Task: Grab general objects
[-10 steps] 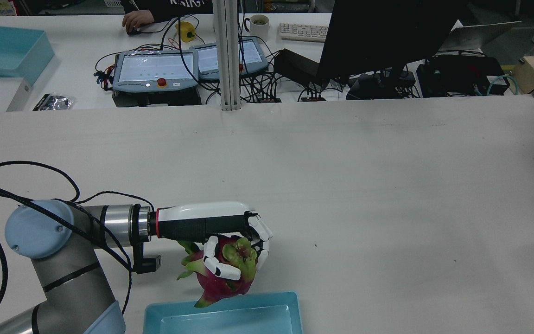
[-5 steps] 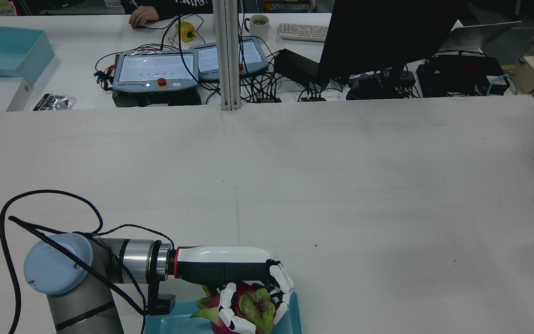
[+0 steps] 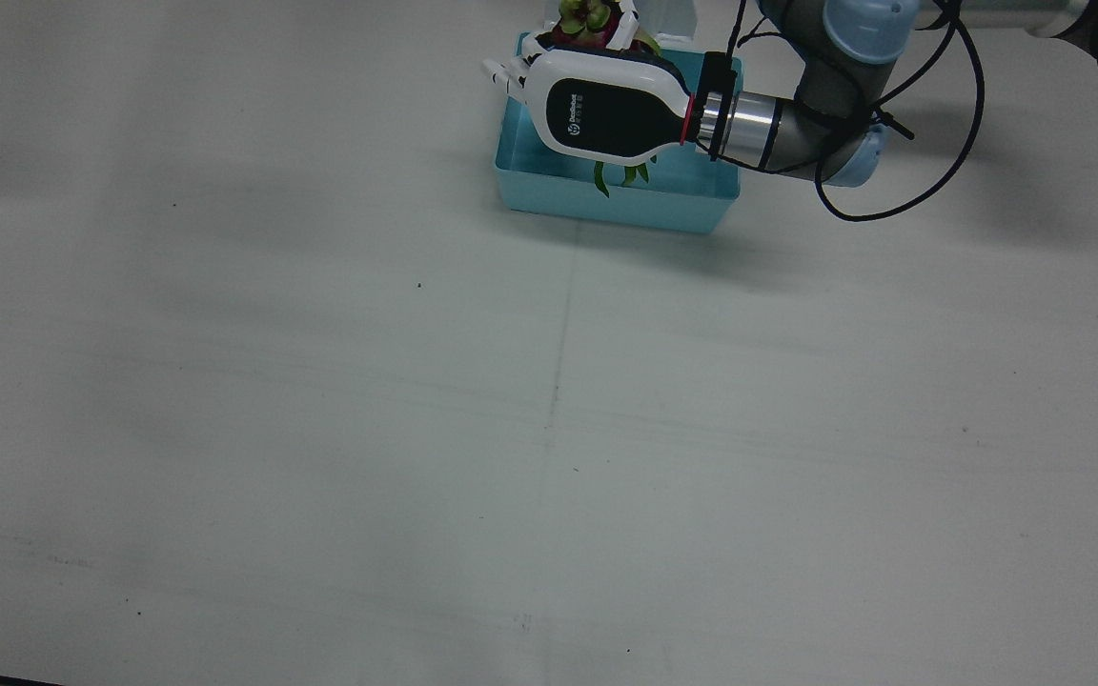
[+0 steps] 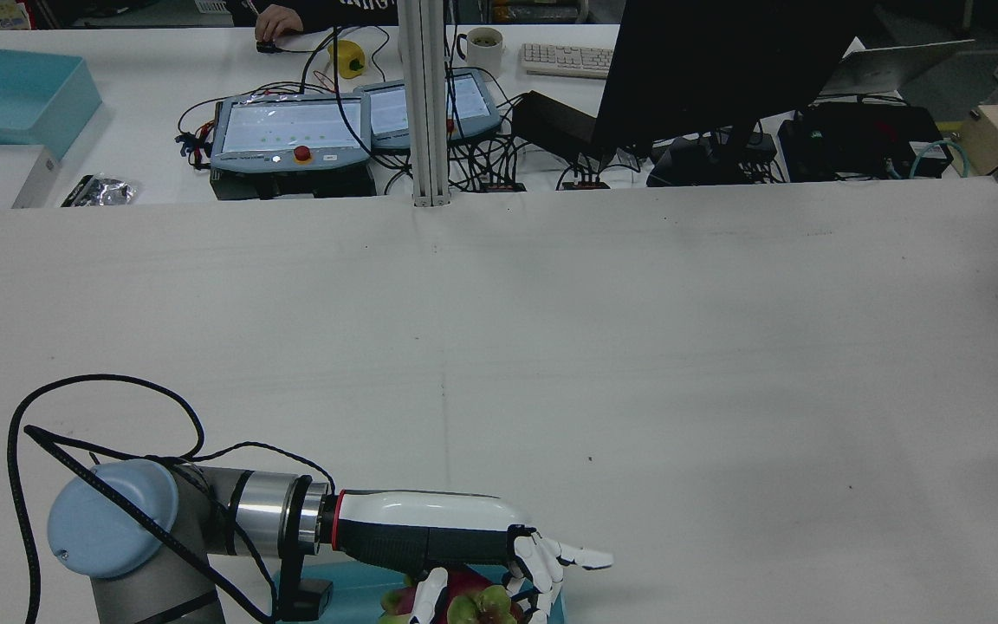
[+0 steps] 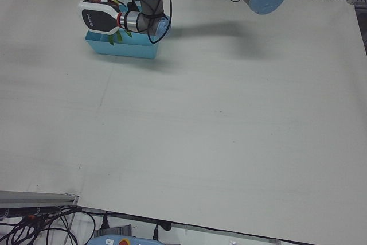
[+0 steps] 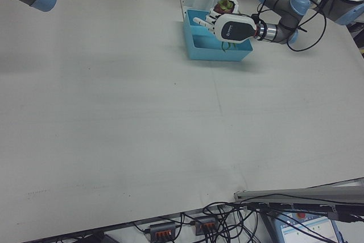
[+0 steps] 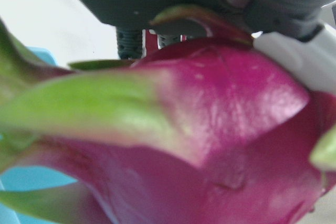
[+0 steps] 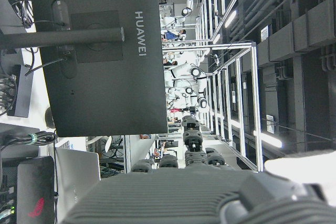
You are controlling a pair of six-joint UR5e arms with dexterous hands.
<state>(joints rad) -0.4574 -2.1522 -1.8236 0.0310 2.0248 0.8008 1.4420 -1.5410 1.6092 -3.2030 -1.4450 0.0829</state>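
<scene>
Over the blue tray (image 3: 549, 195) we see the left hand (image 3: 606, 110) lying level, fingers (image 4: 581, 556) partly open; the dragon fruit (image 4: 473, 605) lies under it, at 6 o'clock.

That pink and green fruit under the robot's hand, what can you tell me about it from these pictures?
It looks like a dragon fruit: glossy magenta skin with long green-tipped scales and a leafy green crown. It sits in or just over a light blue tray at the table's edge nearest the robot. The left hand lies over it, hiding most of it, with some fingers stretched out straight. The palm camera shows the skin pressed close against the hand. Whether it rests on the tray floor is hidden.
</scene>
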